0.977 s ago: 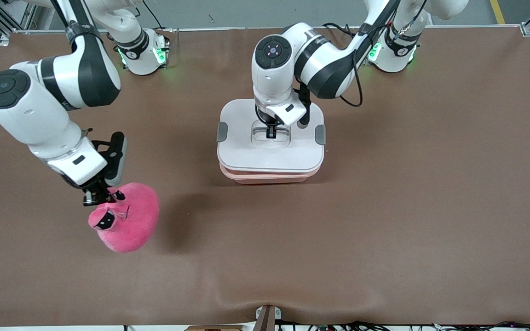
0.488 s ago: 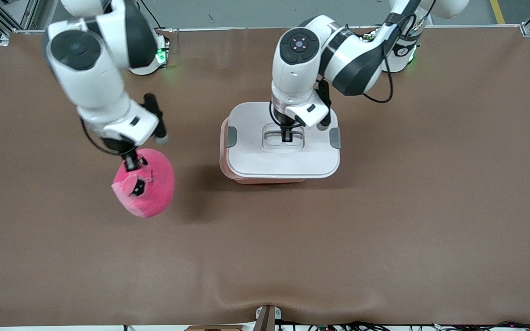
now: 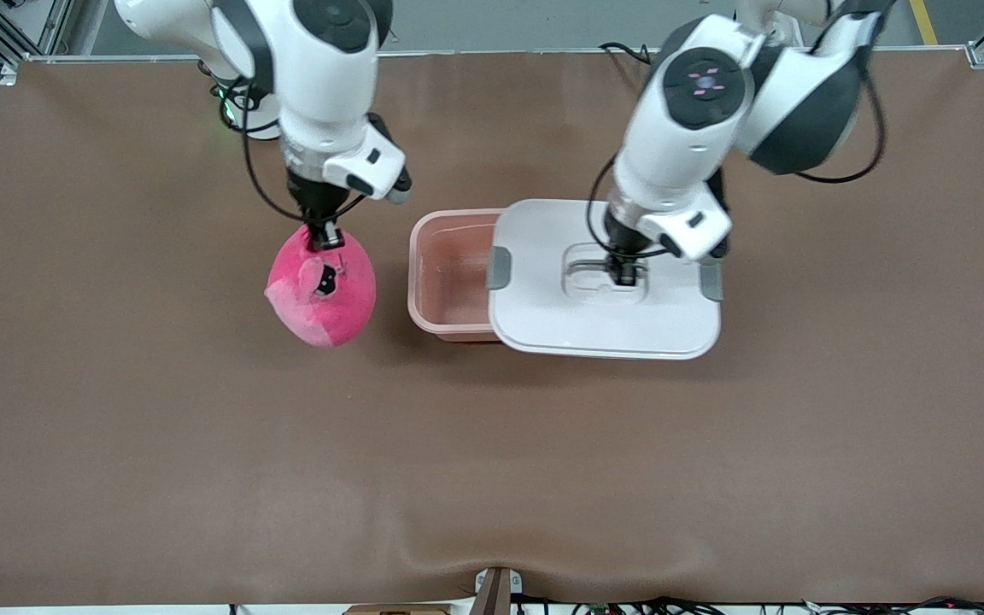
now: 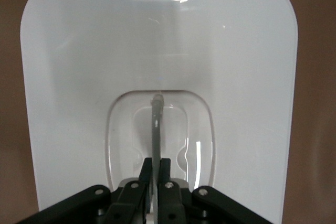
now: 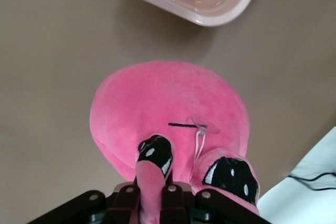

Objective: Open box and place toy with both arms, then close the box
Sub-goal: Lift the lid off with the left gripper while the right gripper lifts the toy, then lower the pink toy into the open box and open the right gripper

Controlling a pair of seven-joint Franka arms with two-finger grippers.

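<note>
The box [image 3: 413,282] is a pink tub standing open on the brown table; its rim [image 5: 210,19] also shows in the right wrist view. The white lid [image 3: 603,320] with grey clips [image 3: 498,267] hangs over the box's end toward the left arm and over the table beside it. My left gripper [image 3: 624,273] is shut on the lid's thin central handle [image 4: 156,124], the lid [image 4: 157,40] spread below it. The pink plush toy [image 3: 321,295] hangs over the table beside the box, toward the right arm's end. My right gripper [image 3: 325,237] is shut on one eye stalk of the toy [image 5: 168,103].
The brown table cover [image 3: 714,470] has a raised wrinkle [image 3: 458,555] at its edge nearest the front camera. Both arm bases stand along the table's edge farthest from that camera.
The left gripper has lifted the lid off the box and carried it toward the left arm's end, uncovering the tub. The right gripper has carried the toy up and toward the box.
</note>
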